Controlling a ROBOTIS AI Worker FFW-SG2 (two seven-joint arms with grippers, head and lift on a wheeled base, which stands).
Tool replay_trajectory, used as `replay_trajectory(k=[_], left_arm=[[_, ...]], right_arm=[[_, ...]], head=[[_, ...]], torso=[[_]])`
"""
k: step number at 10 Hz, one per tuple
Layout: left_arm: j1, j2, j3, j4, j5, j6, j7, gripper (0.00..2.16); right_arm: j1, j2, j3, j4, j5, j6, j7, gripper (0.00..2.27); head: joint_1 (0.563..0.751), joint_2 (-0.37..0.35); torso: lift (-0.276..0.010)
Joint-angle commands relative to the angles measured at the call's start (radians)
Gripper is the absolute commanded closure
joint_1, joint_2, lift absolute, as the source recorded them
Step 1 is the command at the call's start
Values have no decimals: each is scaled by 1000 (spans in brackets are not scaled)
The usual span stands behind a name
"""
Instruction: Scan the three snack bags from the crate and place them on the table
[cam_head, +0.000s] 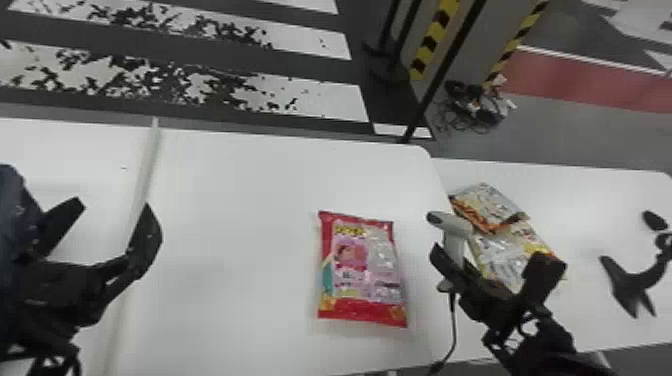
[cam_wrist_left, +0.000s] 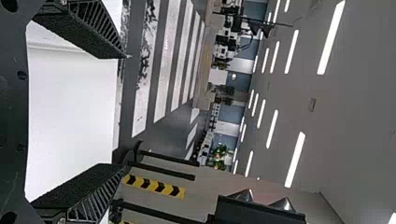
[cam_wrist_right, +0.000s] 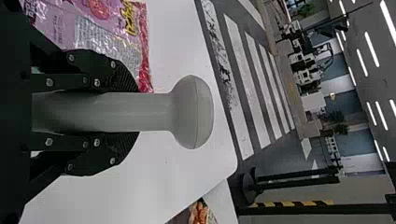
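In the head view, your left gripper (cam_head: 112, 209) is at the lower left of the frame, over the white table (cam_head: 240, 200), its fingers spread wide. The left wrist view shows you the same wide gap between those fingers, with the white tabletop beyond it. Your right gripper (cam_head: 457, 267) is at the lower right of the head view, its fingers closed on the handle of the grey scanner (cam_head: 452, 224). In the right wrist view, you can see one finger on each side of that handle, and the rounded scanner head sticks out past the fingertips.

Your red and pink snack bag (cam_head: 362, 270) lies flat on the table, just right of the frame's centre and low down, between the two grippers and nearer the right one. The other two bags are at the right of the frame, on the adjoining white table (cam_head: 585, 200): the orange and white bag (cam_head: 487, 202) partly overlaps the yellow and white bag (cam_head: 510, 245) below it. A dark cable (cam_head: 454, 325) hangs from the scanner toward the bottom edge. At the far right you have a black stand (cam_head: 632, 280).
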Motion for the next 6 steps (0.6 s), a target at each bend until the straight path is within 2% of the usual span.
replay_trajectory(k=[1, 4, 6], left_arm=[[-5, -3, -6, 5, -9, 7, 1, 36], [-11, -9, -18, 5, -29, 38, 3, 36], [-20, -8, -32, 10, -32, 44, 3, 36]], right_arm=[[-70, -28, -1, 97, 43, -27, 10, 2192], [-168, -67, 4, 247, 109, -40, 12, 2189], [-193, -90, 7, 309, 144, -40, 12, 2189]], head=[[695, -306], [695, -341], [695, -350]], torso=[[-62], [-62], [-62]])
